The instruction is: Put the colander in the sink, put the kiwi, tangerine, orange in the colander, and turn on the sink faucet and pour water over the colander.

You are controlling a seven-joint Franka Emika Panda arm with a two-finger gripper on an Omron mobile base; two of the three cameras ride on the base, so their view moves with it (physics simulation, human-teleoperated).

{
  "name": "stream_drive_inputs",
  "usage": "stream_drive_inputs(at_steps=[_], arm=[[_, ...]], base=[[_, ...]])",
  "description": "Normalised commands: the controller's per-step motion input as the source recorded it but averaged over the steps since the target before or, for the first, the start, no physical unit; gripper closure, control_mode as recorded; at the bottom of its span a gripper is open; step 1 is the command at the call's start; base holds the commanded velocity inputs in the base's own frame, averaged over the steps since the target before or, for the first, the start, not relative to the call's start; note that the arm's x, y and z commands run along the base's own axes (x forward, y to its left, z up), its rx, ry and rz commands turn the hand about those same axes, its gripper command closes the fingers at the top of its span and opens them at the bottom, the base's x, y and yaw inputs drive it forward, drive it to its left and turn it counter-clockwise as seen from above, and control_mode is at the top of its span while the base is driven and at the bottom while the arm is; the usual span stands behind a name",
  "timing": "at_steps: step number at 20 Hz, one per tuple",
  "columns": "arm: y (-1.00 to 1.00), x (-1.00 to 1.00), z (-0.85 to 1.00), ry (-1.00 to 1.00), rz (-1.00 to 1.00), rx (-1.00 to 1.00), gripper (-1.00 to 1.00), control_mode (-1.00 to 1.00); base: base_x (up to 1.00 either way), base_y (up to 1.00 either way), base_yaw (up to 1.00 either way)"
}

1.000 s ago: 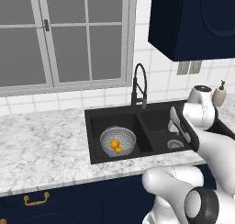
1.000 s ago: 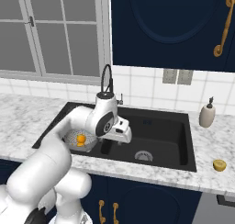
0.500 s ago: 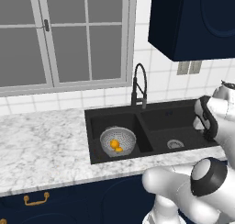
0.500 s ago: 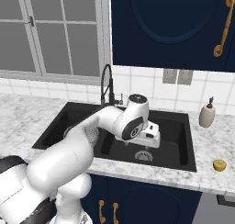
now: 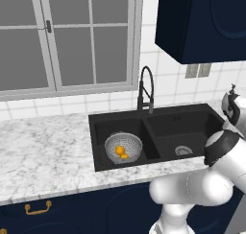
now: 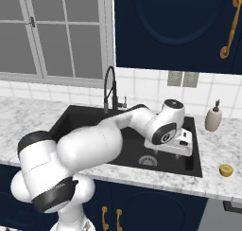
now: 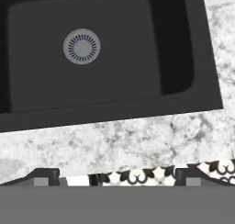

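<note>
Now the relation that matters is between the tool [image 6: 182, 145] and the small yellow-orange fruit [image 6: 226, 170] lying alone on the counter [image 6: 28, 112] near its front right edge, to the right of the sink [image 6: 194, 164]. In the right base view the tool hangs over the right basin, close to that basin's right rim, so the fruit lies further right and a little toward the counter's front edge from it, apart but not far. The hand view looks down on the right basin's silver drain [image 7: 81, 46] and the front rim with marble beyond it; the two finger tips sit far apart at the bottom corners with nothing between them, so the tool is wide and empty. The colander [image 5: 123, 148] stands in the left basin, on the far side of the divider from the tool, with two orange fruits [image 5: 120, 152] in it. The sink faucet [image 5: 145, 88] rises at the back rim between the basins, no stream from it. By my reading the lone fruit is the one left to fetch, and the coming move runs rightward, away from the colander.
</note>
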Motion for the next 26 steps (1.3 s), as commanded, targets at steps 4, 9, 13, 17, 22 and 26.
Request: stream_drive_inputs(at_steps=[4,9,13,17,22,26], arm=[[-0.62,0.30,0.00,0.05,0.00,0.02,-1.00,-1.00],[-0.48,0.16,-0.19,0.03,-0.01,0.00,-1.00,-1.00],[-0.52,0.12,-0.25,0.02,-0.04,0.00,-1.00,-1.00],[-0.54,0.17,-0.13,0.01,-0.11,0.00,-1.00,-1.00],[-0.52,0.07,-0.01,0.03,-0.15,0.00,-1.00,-1.00],[-0.24,-0.01,0.00,0.01,-0.18,0.00,-1.00,-1.00]], base=[[0.00,0.00,0.00],[0.00,0.00,0.00],[0.00,0.00,0.00],[0.00,0.00,0.00],[0.00,0.00,0.00],[0.00,0.00,0.00]])
